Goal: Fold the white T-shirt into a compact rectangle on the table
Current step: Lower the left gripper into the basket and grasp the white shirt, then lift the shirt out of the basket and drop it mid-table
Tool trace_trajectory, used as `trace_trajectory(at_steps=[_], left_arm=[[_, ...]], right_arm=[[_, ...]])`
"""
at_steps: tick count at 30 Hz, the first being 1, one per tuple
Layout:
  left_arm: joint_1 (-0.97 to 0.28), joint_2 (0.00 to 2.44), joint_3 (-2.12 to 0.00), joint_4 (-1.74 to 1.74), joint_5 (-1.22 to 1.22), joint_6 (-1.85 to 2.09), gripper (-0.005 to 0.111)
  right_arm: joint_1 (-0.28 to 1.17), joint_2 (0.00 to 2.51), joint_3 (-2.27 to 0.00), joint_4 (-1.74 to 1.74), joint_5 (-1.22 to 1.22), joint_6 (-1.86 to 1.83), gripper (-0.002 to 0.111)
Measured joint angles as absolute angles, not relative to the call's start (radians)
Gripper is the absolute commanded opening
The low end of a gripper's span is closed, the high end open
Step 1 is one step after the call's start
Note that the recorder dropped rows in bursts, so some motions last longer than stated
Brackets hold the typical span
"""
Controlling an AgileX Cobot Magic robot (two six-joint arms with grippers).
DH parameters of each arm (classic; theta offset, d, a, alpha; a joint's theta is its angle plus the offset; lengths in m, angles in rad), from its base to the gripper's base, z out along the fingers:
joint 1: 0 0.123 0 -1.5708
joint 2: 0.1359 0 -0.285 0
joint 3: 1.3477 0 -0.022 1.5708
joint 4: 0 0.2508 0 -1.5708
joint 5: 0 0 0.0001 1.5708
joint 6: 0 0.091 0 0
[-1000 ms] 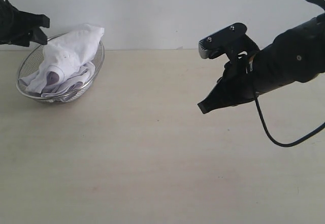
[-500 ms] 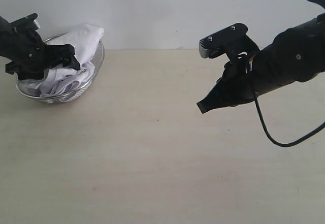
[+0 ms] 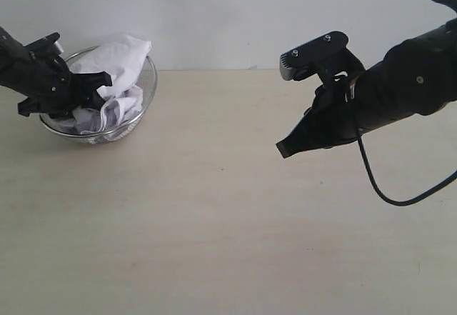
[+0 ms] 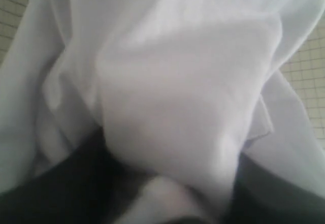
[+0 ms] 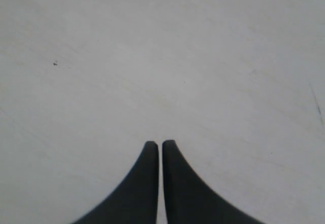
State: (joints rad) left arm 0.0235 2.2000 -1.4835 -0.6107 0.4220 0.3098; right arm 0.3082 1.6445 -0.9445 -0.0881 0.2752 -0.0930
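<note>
At the far left of the exterior view, the white T-shirt (image 3: 121, 54) is being kept crumpled inside the wire-mesh basket (image 3: 148, 93), which is sitting on the tabletop (image 3: 214, 229). Nothing is being shown as spread or folded yet, so the task is being judged as barely begun, with the lifting out, the flattening and every fold left to be done. The left gripper (image 3: 96, 92) is being pressed into the cloth in the basket, while the right gripper (image 3: 285, 148) is being held above bare tabletop, well apart from the shirt.

Across the left wrist view, the picture is being filled by bunched white cloth, with mesh being glimpsed at the edges. Dark shapes, probably the jaws, are being seen on either side of a fold. The picture being blurred, it cannot be told whether that fold is being gripped or only touched.

Under the right wrist camera, the jaws are being held closed, tip against tip, with nothing between them, and only pale tabletop is being shown beyond.
</note>
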Motion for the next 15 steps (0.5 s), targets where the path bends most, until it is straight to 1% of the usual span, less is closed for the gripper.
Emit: trace_trajectory(at_steps=[1, 9, 15], left_arm=[[0.023, 2.2, -1.484, -0.613, 0.422, 0.31, 0.005], [0.022, 2.196, -1.495, -0.613, 0.439, 0.31, 0.005], [0.033, 2.132, -1.495, -0.599, 0.463, 0.322, 0.005]], right_arm=[[0.308, 1.645, -0.945, -0.086, 0.275, -0.093, 0.0], [0.308, 1.645, -0.945, -0.082, 0.275, -0.093, 0.0], [0.308, 1.645, -0.945, -0.08, 0.279, -0.093, 0.0]])
